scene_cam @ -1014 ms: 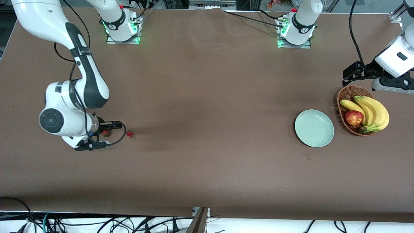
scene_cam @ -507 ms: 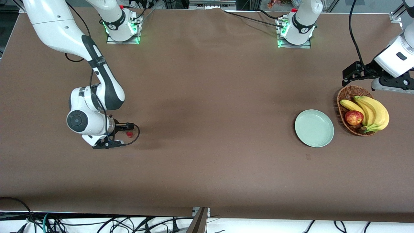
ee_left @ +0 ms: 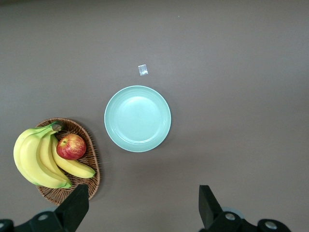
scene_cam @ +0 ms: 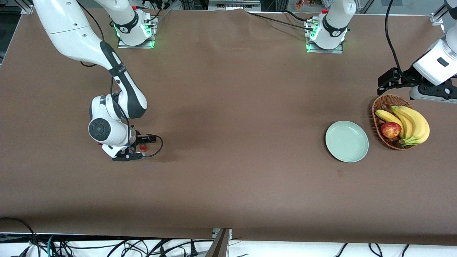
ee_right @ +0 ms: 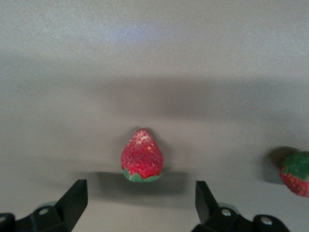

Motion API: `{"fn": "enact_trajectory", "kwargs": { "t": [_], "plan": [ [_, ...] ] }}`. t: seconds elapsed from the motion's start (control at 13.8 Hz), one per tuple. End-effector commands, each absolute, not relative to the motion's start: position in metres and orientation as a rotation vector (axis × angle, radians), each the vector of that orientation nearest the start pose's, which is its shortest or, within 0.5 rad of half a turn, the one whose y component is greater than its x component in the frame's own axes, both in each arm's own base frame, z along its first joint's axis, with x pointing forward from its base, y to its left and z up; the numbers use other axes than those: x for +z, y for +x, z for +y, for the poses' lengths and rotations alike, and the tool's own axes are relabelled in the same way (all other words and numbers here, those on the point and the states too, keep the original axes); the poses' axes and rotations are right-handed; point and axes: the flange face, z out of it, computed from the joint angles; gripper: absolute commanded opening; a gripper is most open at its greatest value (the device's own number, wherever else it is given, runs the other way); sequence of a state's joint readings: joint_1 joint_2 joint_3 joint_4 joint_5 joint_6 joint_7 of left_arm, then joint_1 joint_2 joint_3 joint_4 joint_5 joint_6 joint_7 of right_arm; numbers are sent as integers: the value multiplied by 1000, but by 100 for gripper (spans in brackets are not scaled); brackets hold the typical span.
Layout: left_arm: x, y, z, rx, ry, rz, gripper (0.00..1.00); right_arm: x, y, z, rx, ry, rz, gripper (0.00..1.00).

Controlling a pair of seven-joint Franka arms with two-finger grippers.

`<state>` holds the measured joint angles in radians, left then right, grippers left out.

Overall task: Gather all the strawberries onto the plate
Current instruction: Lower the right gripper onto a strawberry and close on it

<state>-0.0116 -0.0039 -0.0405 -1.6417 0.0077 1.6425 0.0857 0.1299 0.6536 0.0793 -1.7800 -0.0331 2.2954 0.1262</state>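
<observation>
One strawberry (scene_cam: 143, 147) lies on the brown table at the right arm's end. In the right wrist view this strawberry (ee_right: 141, 157) lies just ahead of the gap between my right gripper's fingers. My right gripper (ee_right: 140, 209) is open, low over the table and empty. A second strawberry (ee_right: 295, 173) lies beside it at the edge of that view; the arm hides it in the front view. A third strawberry shows only partly, at the edge of my right wrist in the front view. The mint-green plate (scene_cam: 346, 141) (ee_left: 137, 118) is empty. My left gripper (ee_left: 141, 215) is open and waits high over the table beside the basket.
A wicker basket (scene_cam: 378, 107) with bananas (scene_cam: 414, 123) and a red-yellow apple (scene_cam: 390, 130) stands beside the plate, toward the left arm's end. A small white scrap (ee_left: 143, 70) lies on the table near the plate.
My right arm has moved toward the left arm's end of the table, off one strawberry and up to the other one. The left arm has not moved.
</observation>
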Motion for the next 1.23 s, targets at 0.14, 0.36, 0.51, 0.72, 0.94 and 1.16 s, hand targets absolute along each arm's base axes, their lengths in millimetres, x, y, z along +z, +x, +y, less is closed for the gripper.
{"fn": "enact_trajectory", "kwargs": {
  "t": [0.14,0.36,0.51,0.72,0.94,1.16],
  "plan": [
    [605,560,-30,5,-3102,214,100,178,628,129,200,-3117,-117,47],
    [604,560,-30,8,-3102,214,100,179,629,128,195,-3117,-117,13],
    [605,560,-30,5,-3102,214,100,186,633,129,171,-3117,-116,9],
    [605,560,-30,5,-3102,214,100,206,642,166,96,-3109,-165,9],
    [605,560,-31,5,-3102,217,100,222,634,256,40,-3088,13,9],
    [605,560,-31,5,-3102,217,100,223,636,300,2,-3073,132,7]
  ]
}}
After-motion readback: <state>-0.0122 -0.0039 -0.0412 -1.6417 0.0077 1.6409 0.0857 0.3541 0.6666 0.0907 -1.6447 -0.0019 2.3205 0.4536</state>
